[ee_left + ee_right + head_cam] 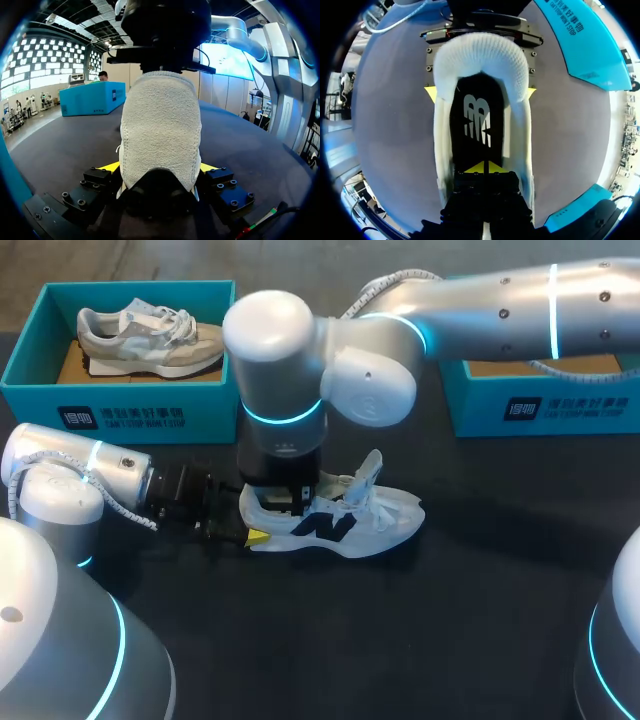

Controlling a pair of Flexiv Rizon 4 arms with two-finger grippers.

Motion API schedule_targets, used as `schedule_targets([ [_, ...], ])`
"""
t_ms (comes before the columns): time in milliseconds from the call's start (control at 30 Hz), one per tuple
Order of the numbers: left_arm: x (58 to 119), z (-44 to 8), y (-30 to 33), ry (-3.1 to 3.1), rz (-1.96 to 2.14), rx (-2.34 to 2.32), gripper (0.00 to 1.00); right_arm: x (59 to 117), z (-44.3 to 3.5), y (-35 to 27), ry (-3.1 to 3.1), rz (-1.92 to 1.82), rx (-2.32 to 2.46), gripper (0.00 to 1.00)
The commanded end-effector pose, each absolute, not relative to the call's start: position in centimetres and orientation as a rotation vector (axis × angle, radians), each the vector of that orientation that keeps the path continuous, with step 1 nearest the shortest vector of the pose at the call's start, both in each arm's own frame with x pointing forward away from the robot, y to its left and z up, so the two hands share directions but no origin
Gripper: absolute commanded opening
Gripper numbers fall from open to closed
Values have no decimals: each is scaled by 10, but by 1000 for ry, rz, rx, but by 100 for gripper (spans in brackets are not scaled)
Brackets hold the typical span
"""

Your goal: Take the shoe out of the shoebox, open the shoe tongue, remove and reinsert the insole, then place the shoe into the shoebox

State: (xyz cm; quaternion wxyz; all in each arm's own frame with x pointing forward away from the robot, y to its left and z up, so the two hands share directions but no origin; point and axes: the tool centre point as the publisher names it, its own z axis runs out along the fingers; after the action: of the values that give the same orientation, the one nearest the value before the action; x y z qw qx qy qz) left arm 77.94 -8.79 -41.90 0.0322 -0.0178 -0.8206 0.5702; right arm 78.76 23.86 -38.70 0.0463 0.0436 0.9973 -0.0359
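A white shoe (370,525) with a dark side logo lies on the black table, toe to the right. My left gripper (252,536) comes in from the left and is shut on the heel; in the left wrist view the padded heel (160,125) sits between both yellow tips of that gripper (159,167). My right arm reaches over from the right and points straight down into the shoe's mouth. Its gripper (483,168) is shut, tips together just over the black insole (477,120) lying inside the shoe. I cannot see whether the tips touch the insole.
A teal shoebox (120,395) at the back left holds a grey shoe (150,335). A second teal shoebox (540,405) stands at the back right, its inside hidden by my right arm. Bare table (400,640) lies in front of the shoe.
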Motion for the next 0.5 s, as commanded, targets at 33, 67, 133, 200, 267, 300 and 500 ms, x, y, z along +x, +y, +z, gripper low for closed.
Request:
schedule_targets([
  [33, 780, -423, -87, -2526, 1756, -55, 0, 785, -385, 236, 3021, -107, 149, 13],
  [67, 780, -423, -87, -2526, 1756, -55, 0, 785, -385, 236, 3016, -108, 159, 18],
  [133, 780, -423, -87, -2526, 1756, -55, 0, 787, -385, 234, 3005, -104, 176, 29],
  [200, 780, -423, -87, -2526, 1756, -55, 0, 789, -386, 234, 2988, -84, 176, 35],
  [267, 780, -423, -87, -2526, 1756, -55, 0, 791, -385, 236, 2982, -76, 162, 40],
  [300, 780, -423, -87, -2526, 1756, -55, 0, 792, -386, 238, 2983, -72, 154, 44],
  [500, 780, -423, -87, -2526, 1756, -55, 0, 794, -397, 243, 2994, -63, 126, 49],
])
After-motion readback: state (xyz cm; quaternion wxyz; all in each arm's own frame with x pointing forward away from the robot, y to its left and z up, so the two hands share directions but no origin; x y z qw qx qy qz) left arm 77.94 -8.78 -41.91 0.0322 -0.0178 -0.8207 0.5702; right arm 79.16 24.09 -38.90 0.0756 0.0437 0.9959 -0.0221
